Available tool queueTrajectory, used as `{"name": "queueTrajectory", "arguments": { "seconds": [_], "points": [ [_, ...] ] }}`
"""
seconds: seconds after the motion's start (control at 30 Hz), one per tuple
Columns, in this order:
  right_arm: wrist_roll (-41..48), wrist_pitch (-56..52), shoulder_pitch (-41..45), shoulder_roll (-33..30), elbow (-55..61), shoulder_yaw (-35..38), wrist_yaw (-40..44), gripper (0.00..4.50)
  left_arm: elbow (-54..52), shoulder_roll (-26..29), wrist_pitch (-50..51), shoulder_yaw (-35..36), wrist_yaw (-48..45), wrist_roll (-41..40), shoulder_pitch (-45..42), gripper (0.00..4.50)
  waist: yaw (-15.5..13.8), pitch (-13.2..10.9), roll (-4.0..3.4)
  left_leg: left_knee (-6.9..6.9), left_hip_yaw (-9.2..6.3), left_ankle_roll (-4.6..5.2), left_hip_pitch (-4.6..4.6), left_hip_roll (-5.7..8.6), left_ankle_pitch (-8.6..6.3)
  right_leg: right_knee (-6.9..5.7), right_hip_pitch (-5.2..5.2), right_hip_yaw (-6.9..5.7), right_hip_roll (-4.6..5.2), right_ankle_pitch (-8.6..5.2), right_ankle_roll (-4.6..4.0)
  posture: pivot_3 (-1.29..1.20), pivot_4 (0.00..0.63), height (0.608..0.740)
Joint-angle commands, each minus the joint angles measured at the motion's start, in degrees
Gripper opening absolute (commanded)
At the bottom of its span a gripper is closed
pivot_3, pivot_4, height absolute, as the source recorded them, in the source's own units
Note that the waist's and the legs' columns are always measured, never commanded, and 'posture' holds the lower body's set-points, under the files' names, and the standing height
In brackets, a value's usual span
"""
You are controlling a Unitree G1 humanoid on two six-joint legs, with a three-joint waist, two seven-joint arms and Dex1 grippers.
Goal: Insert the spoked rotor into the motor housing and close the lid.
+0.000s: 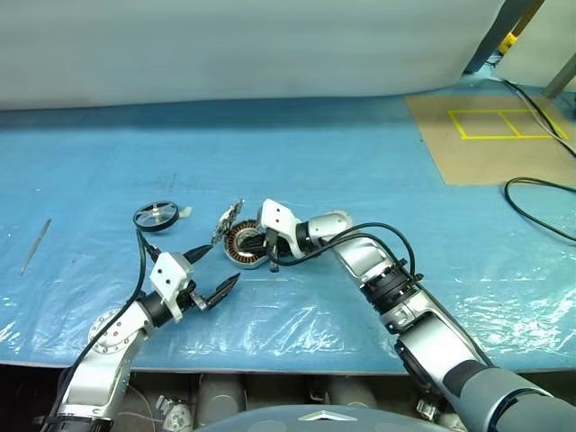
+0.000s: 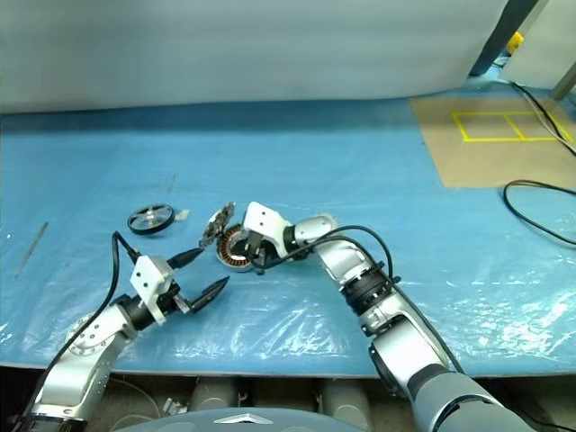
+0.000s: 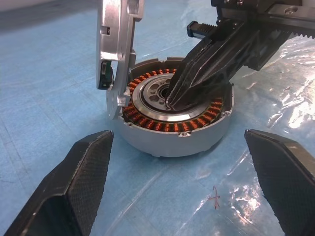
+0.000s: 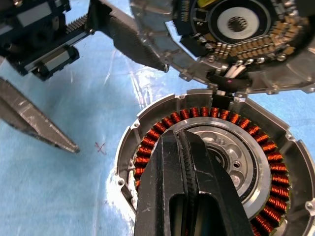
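Note:
The motor housing (image 1: 241, 247) lies on the blue sheet with its copper windings and silvery centre showing. Its lid (image 1: 228, 222) stands tilted up at the housing's far-left edge, with its inner side (image 4: 236, 34) facing the housing. My right gripper (image 4: 180, 135) is shut with nothing between its fingers, and its tips rest at the housing's centre (image 3: 170, 101). Just in front and to the left of the housing, my left gripper (image 1: 214, 269) stands open and empty, its fingers (image 3: 78, 182) pointing at the housing wall. The spoked rotor (image 1: 157, 215) lies flat further left, apart from both grippers.
A small white scrap (image 1: 184, 212) lies beside the rotor. A thin metal tool (image 1: 34, 247) lies at the far left. A brown board with yellow tape (image 1: 490, 135) and a black cable (image 1: 540, 193) are at the right. The table's front edge is close below the arms.

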State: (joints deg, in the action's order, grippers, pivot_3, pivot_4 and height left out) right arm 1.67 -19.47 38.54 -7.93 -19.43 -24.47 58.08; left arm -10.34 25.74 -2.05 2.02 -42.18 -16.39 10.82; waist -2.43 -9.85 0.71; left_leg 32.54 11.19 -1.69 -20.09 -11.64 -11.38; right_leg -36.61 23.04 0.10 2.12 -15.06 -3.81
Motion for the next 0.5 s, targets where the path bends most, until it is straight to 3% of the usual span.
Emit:
{"name": "queueTrajectory", "arguments": {
  "seconds": [0.03, 0.4, 0.5],
  "points": [
    [5.11, -2.55, -0.21, 1.12, 2.24, 3.82, 1.17, 0.01, -1.75, 0.18, -0.35, 0.98, 0.34, -0.73, 0.00, 4.50, -0.01, 0.00, 0.00, 0.00, 0.00, 0.00, -0.02, 0.00, 0.00, 0.01, 0.01, 0.00, 0.00, 0.00, 0.00, 0.00, 0.150, 0.740],
    [6.57, -2.74, -1.18, -6.69, 8.90, 3.92, 6.59, 0.01, 2.82, 4.85, 0.85, 7.79, -3.29, -5.44, -2.74, 4.50, 0.00, -0.01, 0.01, -0.07, 0.00, -0.01, -0.09, 0.01, 0.01, 0.05, 0.06, -0.03, -0.02, 0.01, 0.02, 0.00, 0.150, 0.740],
    [6.40, -3.01, -1.87, -8.64, 10.04, 4.03, 6.97, 0.01, 6.85, 9.15, 1.03, 8.90, -8.48, -6.10, -4.36, 4.50, -0.07, 0.00, 0.01, -0.08, 0.00, -0.01, -0.07, 0.01, 0.01, 0.05, 0.07, -0.02, -0.03, 0.01, 0.01, 0.00, 0.150, 0.740]
  ]
}}
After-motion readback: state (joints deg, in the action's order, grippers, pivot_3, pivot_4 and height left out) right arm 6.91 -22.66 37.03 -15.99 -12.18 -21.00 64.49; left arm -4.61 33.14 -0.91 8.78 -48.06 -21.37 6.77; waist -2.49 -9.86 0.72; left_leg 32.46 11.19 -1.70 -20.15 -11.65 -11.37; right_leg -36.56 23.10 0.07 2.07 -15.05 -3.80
